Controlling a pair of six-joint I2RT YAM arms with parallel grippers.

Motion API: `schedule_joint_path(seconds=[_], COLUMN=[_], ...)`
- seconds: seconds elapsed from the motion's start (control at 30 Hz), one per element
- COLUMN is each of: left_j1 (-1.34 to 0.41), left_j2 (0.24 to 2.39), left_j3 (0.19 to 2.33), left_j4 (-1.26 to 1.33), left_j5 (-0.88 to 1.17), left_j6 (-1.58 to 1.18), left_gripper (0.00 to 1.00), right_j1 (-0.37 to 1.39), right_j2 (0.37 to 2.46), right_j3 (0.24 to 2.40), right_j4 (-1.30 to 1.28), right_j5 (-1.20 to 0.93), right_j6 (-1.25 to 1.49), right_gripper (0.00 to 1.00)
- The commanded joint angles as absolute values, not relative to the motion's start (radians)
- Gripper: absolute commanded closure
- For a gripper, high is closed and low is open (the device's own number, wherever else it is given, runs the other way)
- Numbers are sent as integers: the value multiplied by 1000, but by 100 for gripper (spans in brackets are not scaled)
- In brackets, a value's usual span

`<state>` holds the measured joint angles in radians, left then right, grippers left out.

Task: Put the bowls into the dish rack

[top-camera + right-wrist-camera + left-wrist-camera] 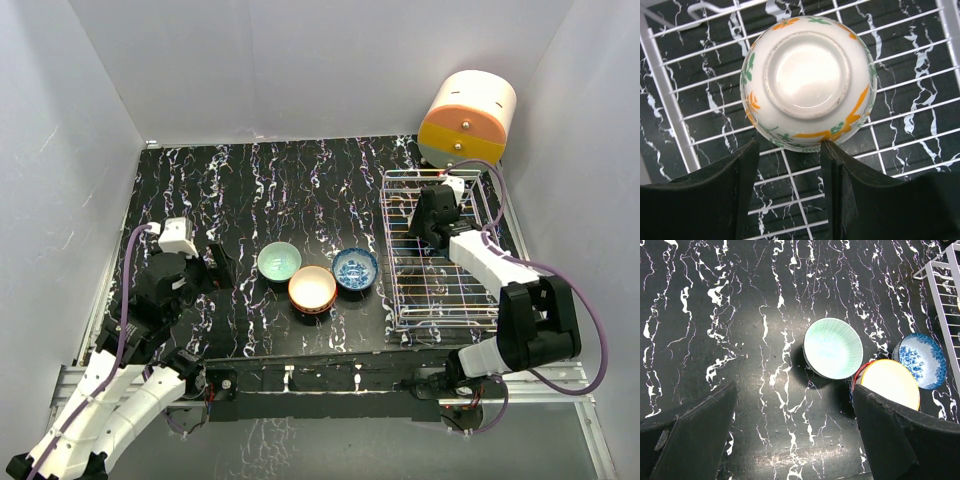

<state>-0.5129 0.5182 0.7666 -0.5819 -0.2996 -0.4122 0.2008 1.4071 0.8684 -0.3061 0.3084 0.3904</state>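
The cream bowl with orange flowers (807,75) lies upside down on the wires of the silver dish rack (666,105), just beyond my right gripper (789,145), whose jaws stand open with the tips at the bowl's near rim. In the top view the right gripper (425,215) hangs over the rack (440,322) and hides that bowl. On the table stand the mint green bowl (279,261), the red-orange bowl (312,288) and the blue-and-white bowl (355,269). My left gripper (215,262) is open and empty, left of the mint bowl (833,348), its right finger beside the red-orange bowl (890,387).
A cream-and-orange rounded drawer box (467,118) stands behind the rack at the back right. The black marbled table (240,190) is enclosed by white walls on three sides. The rack's corner (940,270) shows at the upper right of the left wrist view.
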Motion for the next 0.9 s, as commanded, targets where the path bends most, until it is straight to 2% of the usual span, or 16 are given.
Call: schedule_joint_path(seconds=[0.0,0.33,0.87], left_j1=[-517,-517,-517], left_j2=[506,480,480], left_j3=[776,770,772], left_j4=[-598,-597,-599], left_j5=[-310,-310,-311], left_j6=[-407,-413,-413], left_gripper=[3,3,3], right_j1=[192,164,28], right_j2=[1431,1493,1586], right_j3=[921,945,1014], right_j4=[-191,-125,-26], right_j5=[441,563,468], right_j6=[388,416,389], right_gripper=[46,46,46])
